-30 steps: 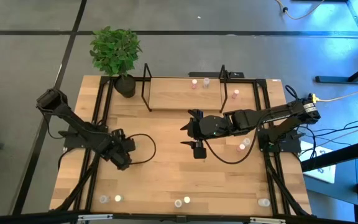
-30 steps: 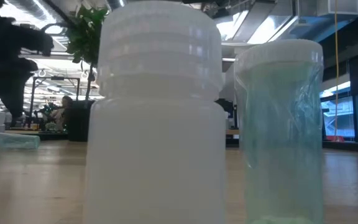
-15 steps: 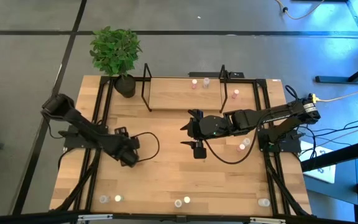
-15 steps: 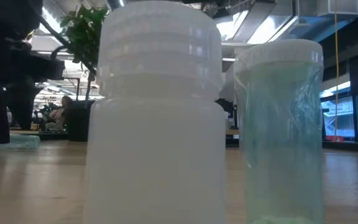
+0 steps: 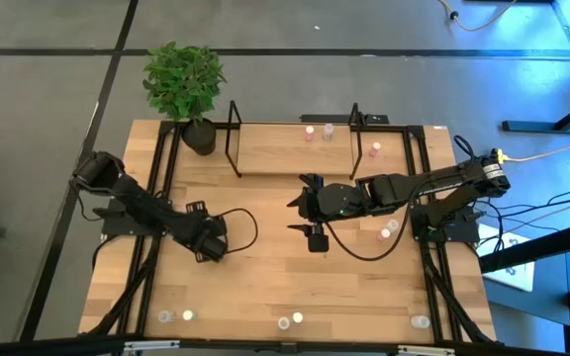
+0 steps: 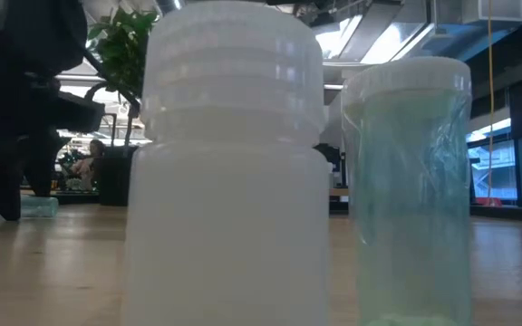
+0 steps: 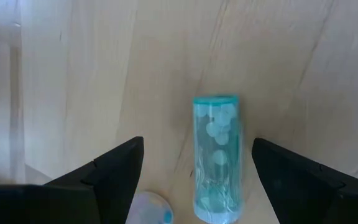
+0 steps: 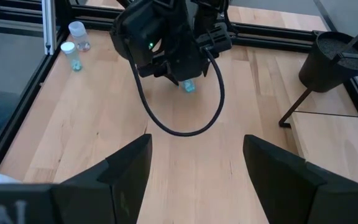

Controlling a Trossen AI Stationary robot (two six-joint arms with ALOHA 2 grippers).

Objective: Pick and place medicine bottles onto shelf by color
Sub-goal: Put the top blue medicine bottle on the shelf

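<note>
Between the spread fingers of the left pincer (image 7: 191,180), a teal bottle (image 7: 217,157) lies on its side on the desk (image 7: 104,74), ungrasped. Farther off, mid-desk, the right pincer (image 5: 315,235) hovers released; pink bottles (image 5: 310,132) stand on the shelf (image 5: 275,148) beyond.

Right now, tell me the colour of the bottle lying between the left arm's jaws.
The bottle is a translucent blue-green, lying on its side; the left wrist view shows it best.
</note>
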